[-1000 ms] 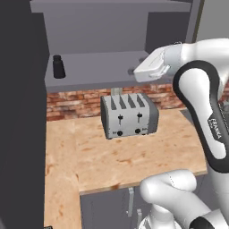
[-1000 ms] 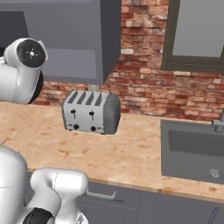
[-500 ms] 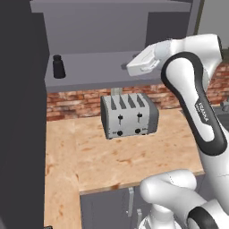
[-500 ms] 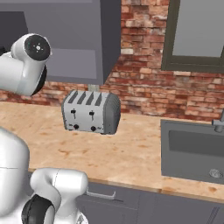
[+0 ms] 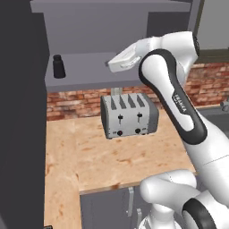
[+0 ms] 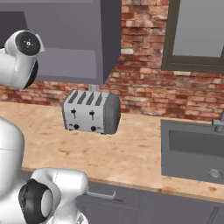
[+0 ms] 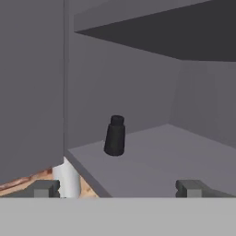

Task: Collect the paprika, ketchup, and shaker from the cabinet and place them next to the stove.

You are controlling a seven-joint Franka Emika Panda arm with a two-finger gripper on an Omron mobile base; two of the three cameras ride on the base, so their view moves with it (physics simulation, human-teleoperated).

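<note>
The cabinet (image 5: 94, 27) door is blocking the left of the counter (image 5: 134, 156). The arm is just to the right of the toaster (image 5: 129, 116), and the picture's edge is cropping the sink (image 6: 192, 151).

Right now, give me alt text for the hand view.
A small black shaker stands upright on the lower grey shelf of the open cabinet, ahead of the open pincer. Another shelf runs above, and a strip of wooden counter shows at lower left.

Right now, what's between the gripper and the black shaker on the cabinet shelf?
Nothing: in the hand view, bare grey shelf runs from the open gripper to the upright shaker.
</note>
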